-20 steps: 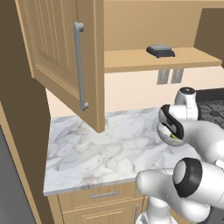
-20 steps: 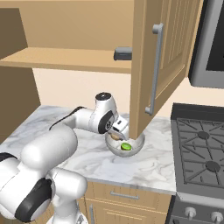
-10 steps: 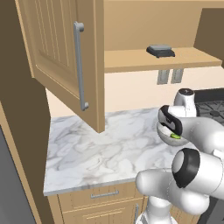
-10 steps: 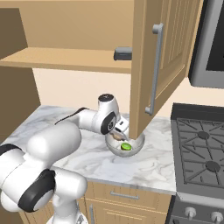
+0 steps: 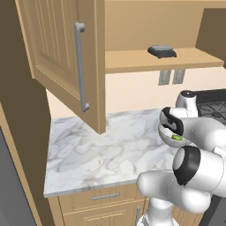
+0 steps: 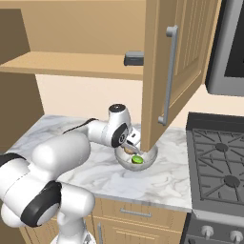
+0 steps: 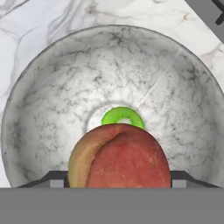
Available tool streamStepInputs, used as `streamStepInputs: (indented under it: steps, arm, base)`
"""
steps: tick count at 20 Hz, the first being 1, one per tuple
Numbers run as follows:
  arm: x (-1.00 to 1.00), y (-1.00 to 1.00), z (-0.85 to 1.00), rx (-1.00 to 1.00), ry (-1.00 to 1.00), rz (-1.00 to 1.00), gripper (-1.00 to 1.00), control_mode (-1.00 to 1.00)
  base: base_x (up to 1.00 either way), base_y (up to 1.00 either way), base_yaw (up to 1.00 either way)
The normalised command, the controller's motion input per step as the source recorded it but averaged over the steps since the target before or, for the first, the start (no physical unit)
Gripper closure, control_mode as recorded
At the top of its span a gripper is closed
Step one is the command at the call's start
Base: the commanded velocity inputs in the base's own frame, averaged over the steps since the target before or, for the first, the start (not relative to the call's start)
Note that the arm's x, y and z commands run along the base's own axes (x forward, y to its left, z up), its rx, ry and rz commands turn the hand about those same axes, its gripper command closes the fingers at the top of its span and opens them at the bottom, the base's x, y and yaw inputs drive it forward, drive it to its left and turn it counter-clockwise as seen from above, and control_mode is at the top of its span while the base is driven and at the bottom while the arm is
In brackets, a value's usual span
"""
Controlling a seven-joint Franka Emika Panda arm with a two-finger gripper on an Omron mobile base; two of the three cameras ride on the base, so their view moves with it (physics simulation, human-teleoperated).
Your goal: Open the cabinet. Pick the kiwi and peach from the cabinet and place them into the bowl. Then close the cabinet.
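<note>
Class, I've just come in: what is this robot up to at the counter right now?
The robot's end effector sits just above the grey bowl on the marble counter. The peach is held between its fingers, over the bowl. A green kiwi already sits in the bowl. The cabinet doors are open.
</note>
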Motion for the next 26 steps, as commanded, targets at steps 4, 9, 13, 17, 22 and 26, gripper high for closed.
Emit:
streamStepInputs:
  steps: [4, 9, 13, 17, 22, 26]
  arm:
    - [0.02, -0.01, -0.03, 0.0, 0.0, 0.0, 1.0, -1.0]
    - [0.01, 0.0, -0.04, 0.0, 0.0, 0.0, -1.0, -1.0]
    - [0.0, 0.0, 0.0, 0.0, 0.03, 0.0, -1.0, -1.0]
    - [0.0, -0.01, 0.0, 0.0, 0.01, 0.0, -1.0, -1.0]
    - [0.0, -0.22, 0.0, 0.03, 0.0, 0.0, -1.0, -1.0]
    - [0.0, -0.26, 0.0, 0.0, 0.0, 0.0, -1.0, -1.0]
  base:
    - [0.0, 0.0, 0.0]
    - [0.0, 0.0, 0.0]
    - [0.0, 0.0, 0.0]
    - [0.0, 0.0, 0.0]
    - [0.0, 0.0, 0.0]
    - [0.0, 0.0, 0.0]
